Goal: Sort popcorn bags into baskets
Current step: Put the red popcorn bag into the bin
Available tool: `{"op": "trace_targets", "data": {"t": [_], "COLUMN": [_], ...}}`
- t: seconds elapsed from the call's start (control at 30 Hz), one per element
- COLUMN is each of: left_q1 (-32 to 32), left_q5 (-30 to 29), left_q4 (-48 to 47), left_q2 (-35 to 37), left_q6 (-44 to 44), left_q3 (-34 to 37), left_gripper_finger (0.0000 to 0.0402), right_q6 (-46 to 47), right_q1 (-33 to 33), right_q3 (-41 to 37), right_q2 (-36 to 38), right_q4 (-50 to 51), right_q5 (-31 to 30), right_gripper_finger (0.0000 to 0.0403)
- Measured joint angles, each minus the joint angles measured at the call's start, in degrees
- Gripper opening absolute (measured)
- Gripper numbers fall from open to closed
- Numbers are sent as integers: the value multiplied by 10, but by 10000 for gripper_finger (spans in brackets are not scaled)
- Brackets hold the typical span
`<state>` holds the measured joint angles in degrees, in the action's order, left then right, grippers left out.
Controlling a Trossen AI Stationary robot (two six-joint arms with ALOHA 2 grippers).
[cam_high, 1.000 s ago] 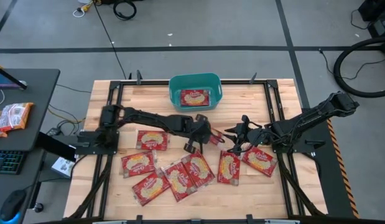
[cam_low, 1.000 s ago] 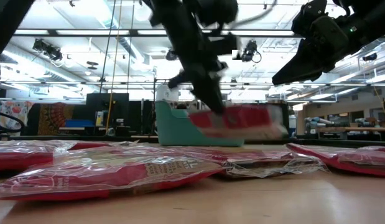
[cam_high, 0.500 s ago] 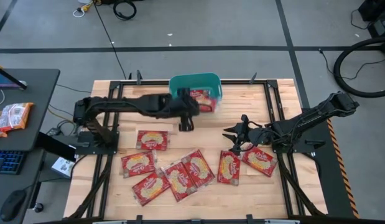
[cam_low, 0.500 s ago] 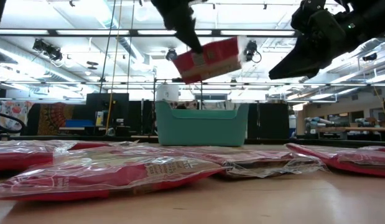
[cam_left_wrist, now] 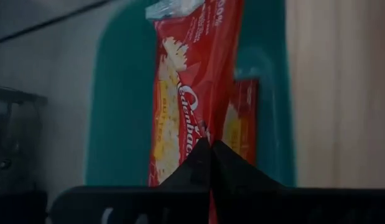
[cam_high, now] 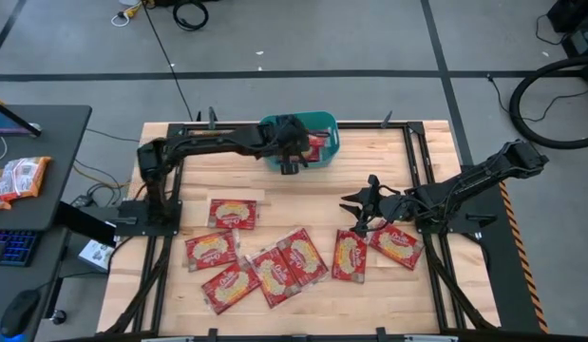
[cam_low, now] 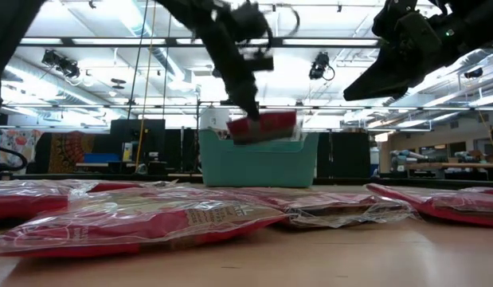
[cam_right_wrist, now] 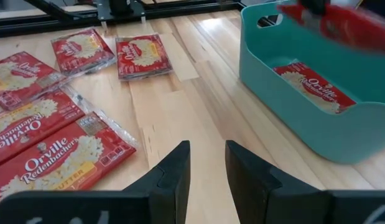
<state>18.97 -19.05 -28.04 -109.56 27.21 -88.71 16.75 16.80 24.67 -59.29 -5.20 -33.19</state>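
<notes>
Nine popcorn bags counted. Seven lie flat on the wooden table point(cam_high: 398, 285) in the lower middle of the high view: one alone at centre left point(cam_high: 234, 213), four bunched below it point(cam_high: 260, 269), two at right point(cam_high: 374, 248). One bag lies inside the teal basket point(cam_high: 326, 126) at upper centre, label up point(cam_right_wrist: 314, 86). One held bag point(cam_low: 263, 127) hangs over the basket, pinched by the left gripper point(cam_left_wrist: 210, 147), fingers pressed together on its upper edge. Right gripper point(cam_right_wrist: 207, 163) hovers low at centre right, fingers spread, holding nothing. Readable print: "Orville Redenbacher's", "BUTTER" on the table bags; "Orville" on the one in the basket.
</notes>
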Motion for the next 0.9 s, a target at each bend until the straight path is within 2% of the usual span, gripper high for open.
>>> {"op": "trace_targets", "data": {"t": [0.2,0.4,0.5,0.6,0.73,0.9], "left_q1": [52,61,46,22,-14,-70], "left_q5": [68,67,67,69,97,105], "left_q4": [4,-7,-25,-24,-29,-56], "left_q2": [-44,-57,-47,-17,15,45], "left_q6": [2,-15,-28,-41,-51,-59], "left_q3": [0,0,0,0,-1,-1], "left_gripper_finger": [8,96,140,165,171,167], "right_q6": [1,2,2,2,2,8], "right_q1": [0,0,0,0,0,0], "right_q3": [0,0,0,0,0,0], "right_q2": [0,0,0,0,0,0], "right_q4": [3,6,6,8,7,7], "right_q5": [2,2,3,3,3,3], "right_gripper_finger": [106,106,106,106,106,106]}}
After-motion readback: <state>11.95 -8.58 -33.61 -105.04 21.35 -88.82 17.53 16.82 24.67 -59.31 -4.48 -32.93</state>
